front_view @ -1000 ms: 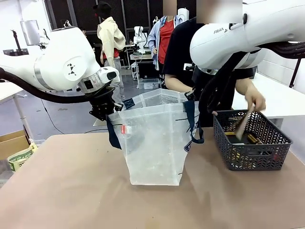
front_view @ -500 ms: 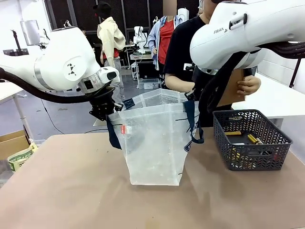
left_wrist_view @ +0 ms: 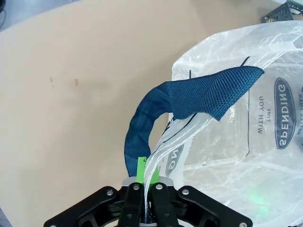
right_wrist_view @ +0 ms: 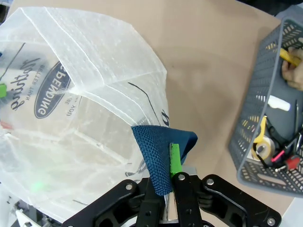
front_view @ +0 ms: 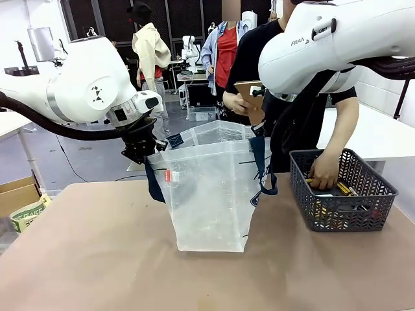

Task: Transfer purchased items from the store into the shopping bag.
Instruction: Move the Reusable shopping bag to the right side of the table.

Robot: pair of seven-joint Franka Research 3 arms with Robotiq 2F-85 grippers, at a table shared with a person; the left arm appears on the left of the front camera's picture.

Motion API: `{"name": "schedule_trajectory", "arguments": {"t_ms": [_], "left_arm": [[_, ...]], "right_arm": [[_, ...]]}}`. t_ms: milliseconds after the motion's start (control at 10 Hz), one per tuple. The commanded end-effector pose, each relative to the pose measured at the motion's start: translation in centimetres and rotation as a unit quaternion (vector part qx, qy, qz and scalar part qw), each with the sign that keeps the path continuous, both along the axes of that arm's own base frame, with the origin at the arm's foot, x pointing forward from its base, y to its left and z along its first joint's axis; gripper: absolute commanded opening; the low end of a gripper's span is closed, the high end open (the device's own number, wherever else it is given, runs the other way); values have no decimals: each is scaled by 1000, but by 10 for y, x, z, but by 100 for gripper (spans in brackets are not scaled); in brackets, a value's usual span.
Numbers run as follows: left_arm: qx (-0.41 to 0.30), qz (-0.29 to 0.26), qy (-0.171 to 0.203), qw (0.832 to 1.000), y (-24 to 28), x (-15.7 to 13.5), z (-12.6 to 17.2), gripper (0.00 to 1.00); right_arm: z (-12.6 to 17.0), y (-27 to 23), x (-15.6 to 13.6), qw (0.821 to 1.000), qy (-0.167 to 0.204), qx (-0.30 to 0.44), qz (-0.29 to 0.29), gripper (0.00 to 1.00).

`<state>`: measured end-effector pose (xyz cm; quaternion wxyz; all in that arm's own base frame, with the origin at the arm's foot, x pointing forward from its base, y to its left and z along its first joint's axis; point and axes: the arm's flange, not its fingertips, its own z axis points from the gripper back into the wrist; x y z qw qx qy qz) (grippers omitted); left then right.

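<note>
My left fingers (left_wrist_view: 141, 168) pinch the rim of the shopping bag (front_view: 211, 194), my right fingers (right_wrist_view: 174, 160) its blue strap (right_wrist_view: 156, 146). A person's hand (front_view: 323, 176) is in the basket (front_view: 343, 217).

Probably a robotics lab: dark grid wall panels (front_view: 175, 16), white work table (front_view: 382, 133), loose floor cable (front_view: 68, 159).

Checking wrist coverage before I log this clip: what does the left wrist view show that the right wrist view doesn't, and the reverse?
Left wrist view adds: the left gripper, shut on the bag at its rim, where a blue strap meets it.
Right wrist view adds: the right gripper, shut on the bag's other strap; the inside of the grey basket, with small goods and the person's hand reaching in.
Both: the bag, its oval logo, the brown table, and at least a basket corner.
</note>
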<state>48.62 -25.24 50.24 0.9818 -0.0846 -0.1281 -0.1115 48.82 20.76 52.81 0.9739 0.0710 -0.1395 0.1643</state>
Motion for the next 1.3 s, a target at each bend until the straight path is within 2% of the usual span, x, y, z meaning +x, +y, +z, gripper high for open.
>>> {"name": "schedule_trajectory", "arguments": {"t_ms": [0, 600, 800, 1200], "left_arm": [[-2, 1, -1, 1000, 3, 1, 1, 0], [-5, 6, 0, 1000, 2, 2, -1, 0], [-24, -40, -6, 999, 8, 6, -3, 0], [-46, -78, -25, 996, 8, 17, -6, 0]], "right_arm": [[0, -1, 0, 1000, 1, 3, -2, 0], [0, 0, 0, 1000, 0, 0, 0, 0], [0, -2, -1, 1000, -8, -11, 21, 0], [4, -10, 10, 999, -24, -17, 14, 0]]}}
